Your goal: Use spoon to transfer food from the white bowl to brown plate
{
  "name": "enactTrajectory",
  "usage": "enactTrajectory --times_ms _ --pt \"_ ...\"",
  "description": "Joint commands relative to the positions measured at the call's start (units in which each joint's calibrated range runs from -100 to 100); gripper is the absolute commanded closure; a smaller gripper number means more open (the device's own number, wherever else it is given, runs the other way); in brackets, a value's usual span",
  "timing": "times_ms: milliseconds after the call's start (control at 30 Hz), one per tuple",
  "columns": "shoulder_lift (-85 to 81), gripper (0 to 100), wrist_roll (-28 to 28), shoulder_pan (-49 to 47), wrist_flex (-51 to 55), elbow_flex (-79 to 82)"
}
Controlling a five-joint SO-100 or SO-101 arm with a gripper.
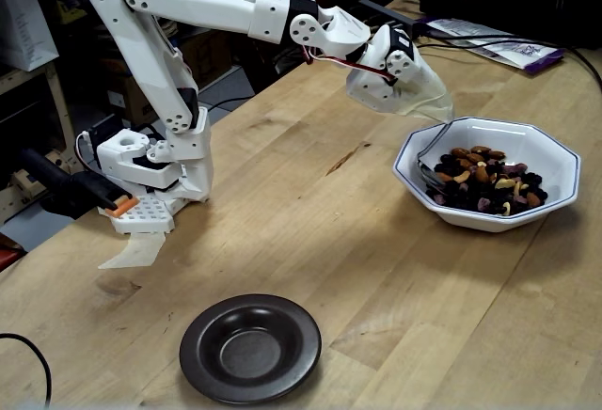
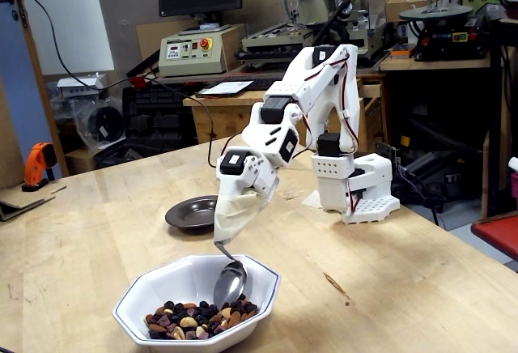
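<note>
I've got the gripper clenched on the spoon through its whitish wrap, handle up and scoop tipped down inside the bowl – that angle lets the tip dig under the food. Food sits heaped across the middle of the bowl's bottom; the plate waits empty, well apart from the bowl.
</note>
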Motion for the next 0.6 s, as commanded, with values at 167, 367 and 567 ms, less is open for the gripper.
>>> enactTrajectory --times_ms 167,367,567 --pt "2.6 95 0.0 0.3 -0.3 -1.7" --pt "2.7 95 -0.1 0.4 -8.9 -1.3" --pt "2.8 95 -0.1 2.3 -17.0 0.9"
